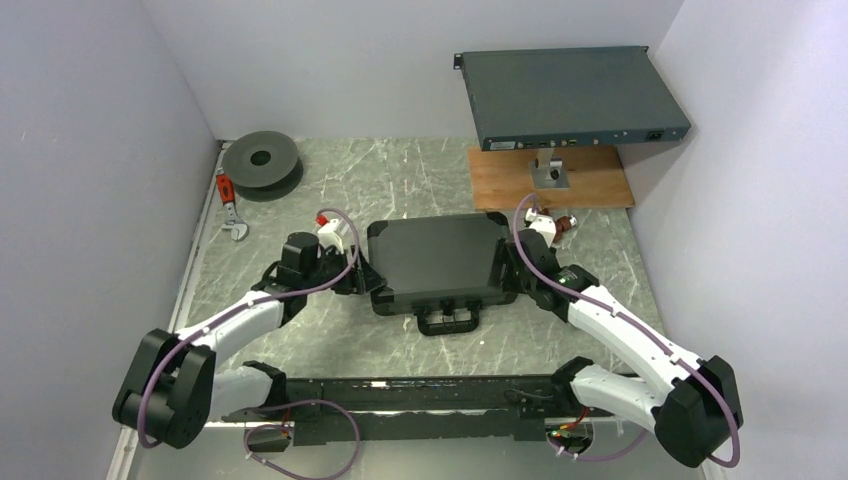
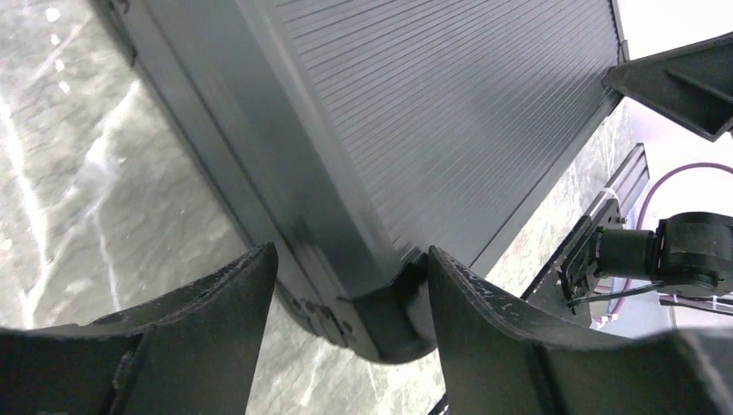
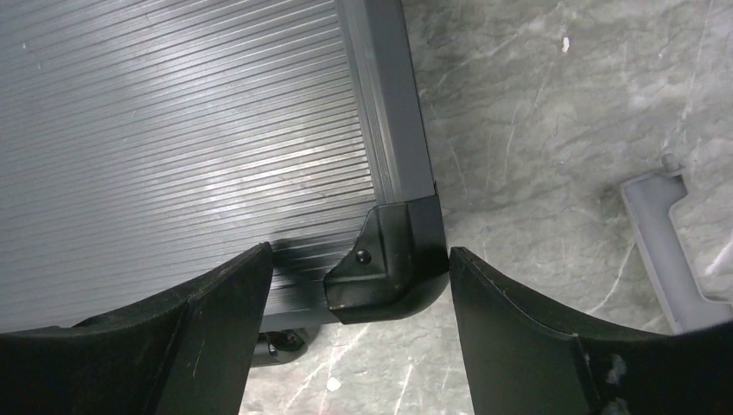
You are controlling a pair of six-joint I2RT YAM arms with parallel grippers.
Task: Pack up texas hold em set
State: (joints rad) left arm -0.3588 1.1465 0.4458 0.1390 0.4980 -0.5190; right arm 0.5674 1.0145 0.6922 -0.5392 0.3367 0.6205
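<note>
The black briefcase (image 1: 440,262) of the texas hold em set lies shut and flat mid-table, its handle (image 1: 447,320) toward the arms. My left gripper (image 1: 365,281) is at its left side. In the left wrist view the left gripper (image 2: 350,252) is open astride a corner cap (image 2: 393,316) of the ribbed case (image 2: 449,104); one finger (image 2: 484,303) touches the cap, the other stands apart. My right gripper (image 1: 507,266) is at the case's right side. There the right gripper (image 3: 359,252) is open around the corner cap (image 3: 398,259) of the lid (image 3: 173,130). Chips and dice are out of view.
A large grey metal rack box (image 1: 570,97) stands over a wooden board (image 1: 550,180) at the back right. A dark round spool (image 1: 262,160) and a red-handled wrench (image 1: 230,205) lie at the back left. A black rail (image 1: 420,395) runs along the near edge.
</note>
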